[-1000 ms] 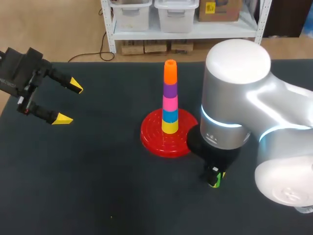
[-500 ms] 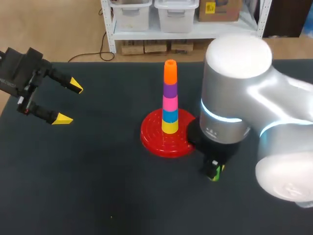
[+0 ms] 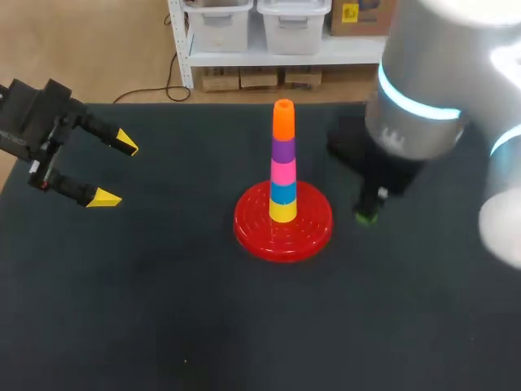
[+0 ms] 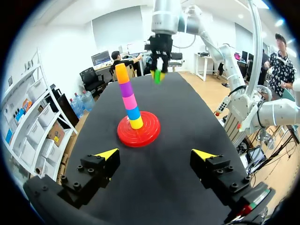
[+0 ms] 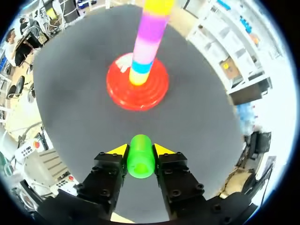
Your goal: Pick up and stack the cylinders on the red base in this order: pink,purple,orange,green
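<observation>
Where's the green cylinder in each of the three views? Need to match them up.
Head view: green cylinder in the right gripper, right of the red base.
Left wrist view: green cylinder held in the air beyond the stack, by the same gripper.
Right wrist view: green cylinder clamped between its own fingers, red base ahead.
Shared landmark: the red base with its orange-topped stack.

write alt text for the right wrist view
The right tool grips a green cylinder between its yellow-tipped fingers, above a dark table. Ahead, a tall stack of coloured cylinders stands on a round red base.
</observation>
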`<state>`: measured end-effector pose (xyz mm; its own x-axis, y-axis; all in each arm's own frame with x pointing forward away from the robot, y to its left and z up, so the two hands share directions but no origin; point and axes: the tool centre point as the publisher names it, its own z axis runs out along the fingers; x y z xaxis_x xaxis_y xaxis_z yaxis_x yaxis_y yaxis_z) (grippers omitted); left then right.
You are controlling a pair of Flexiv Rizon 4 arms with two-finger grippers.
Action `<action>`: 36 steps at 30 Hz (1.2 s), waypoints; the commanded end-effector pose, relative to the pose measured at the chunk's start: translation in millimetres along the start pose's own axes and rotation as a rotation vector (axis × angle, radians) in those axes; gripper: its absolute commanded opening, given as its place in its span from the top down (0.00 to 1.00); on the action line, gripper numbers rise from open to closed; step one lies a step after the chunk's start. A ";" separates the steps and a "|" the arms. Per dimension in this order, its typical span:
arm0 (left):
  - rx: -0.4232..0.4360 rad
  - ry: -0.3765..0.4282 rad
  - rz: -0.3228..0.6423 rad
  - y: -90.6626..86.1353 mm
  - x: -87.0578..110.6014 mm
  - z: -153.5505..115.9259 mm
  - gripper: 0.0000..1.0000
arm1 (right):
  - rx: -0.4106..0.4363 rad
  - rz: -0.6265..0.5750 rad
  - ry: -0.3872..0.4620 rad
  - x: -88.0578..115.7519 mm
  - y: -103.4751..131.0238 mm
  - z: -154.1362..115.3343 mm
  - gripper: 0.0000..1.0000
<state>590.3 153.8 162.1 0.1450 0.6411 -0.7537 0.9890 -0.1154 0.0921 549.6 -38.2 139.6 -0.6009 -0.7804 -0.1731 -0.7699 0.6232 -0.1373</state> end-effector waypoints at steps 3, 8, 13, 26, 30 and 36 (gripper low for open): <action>-0.004 -0.003 0.004 -0.9 1.2 0.5 0.00 | 0.033 -0.061 -0.031 -23.6 -15.2 -69.6 1.00; -0.004 -0.003 0.004 -0.9 1.2 0.5 0.00 | 0.034 -0.127 -0.072 -47.3 -23.7 -99.6 1.00; -0.004 -0.003 0.004 -0.9 1.2 0.5 0.00 | 0.018 -0.178 -0.090 -69.9 -33.4 -117.9 1.00; -0.004 -0.003 0.004 -0.9 1.2 0.5 0.00 | -0.011 -0.333 -0.021 -121.6 -29.3 -122.7 1.00; -0.004 -0.003 0.004 -0.9 1.2 0.5 0.00 | -0.012 -0.359 -0.005 -134.1 -30.5 -123.8 1.00; -0.004 -0.003 0.004 -0.9 1.2 0.5 0.00 | -0.032 -0.394 0.035 -153.3 -33.9 -123.0 1.00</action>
<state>590.3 153.7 162.1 0.1451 0.6410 -0.7537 0.9890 -0.1155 0.0921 630.5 44.5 288.2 -0.2561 -0.9544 -0.1537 -0.9395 0.2831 -0.1926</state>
